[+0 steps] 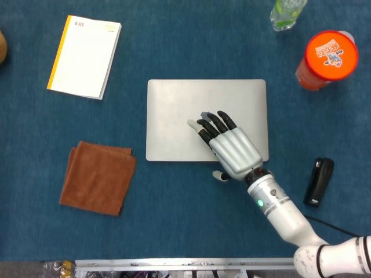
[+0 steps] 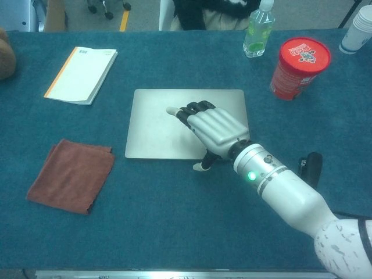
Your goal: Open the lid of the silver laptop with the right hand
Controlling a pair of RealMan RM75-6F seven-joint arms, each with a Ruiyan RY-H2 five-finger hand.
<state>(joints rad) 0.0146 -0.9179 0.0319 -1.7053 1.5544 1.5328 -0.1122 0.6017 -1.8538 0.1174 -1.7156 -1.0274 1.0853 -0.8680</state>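
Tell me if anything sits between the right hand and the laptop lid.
Nothing visible does. The right hand is already over the closed silver laptop, fingers spread above the lid, thumb by the near edge. The cloth and notebook lie off to the side.

silver right hand point(image 1: 234, 152), black fingers point(image 1: 215, 123), green-lit white wrist

Head view looks straight down on the blue bench point(image 1: 185, 231) from above. Chest view looks lower, slanting forward toward the bench's far edge. Both share the bench's middle.
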